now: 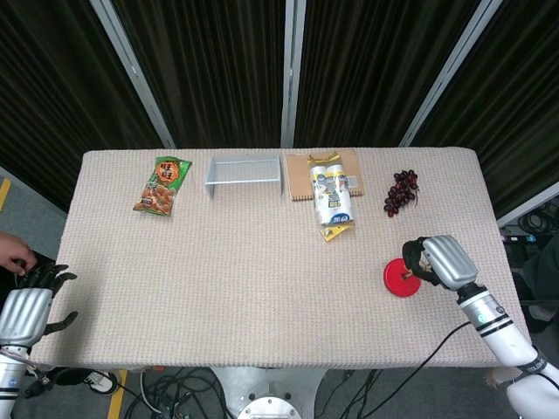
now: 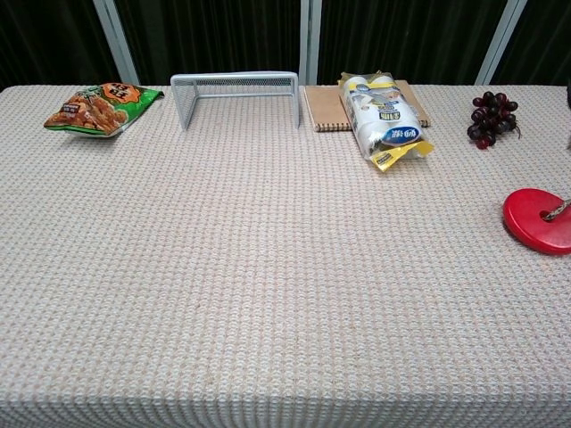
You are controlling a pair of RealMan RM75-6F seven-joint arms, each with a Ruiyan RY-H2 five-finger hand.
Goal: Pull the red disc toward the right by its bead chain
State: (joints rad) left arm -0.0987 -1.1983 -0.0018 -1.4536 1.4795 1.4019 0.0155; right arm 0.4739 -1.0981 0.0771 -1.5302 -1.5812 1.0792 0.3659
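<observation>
Bright, even overhead light; sharp focus, faint shadows.

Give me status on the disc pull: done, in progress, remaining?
Done: red disc sits far right on the table, below the grapes. In hand: right hand is beside the disc, over its chain; grip is released. Left hand idles off the table. Remaining: likely just withdrawing the opened hand.
</observation>
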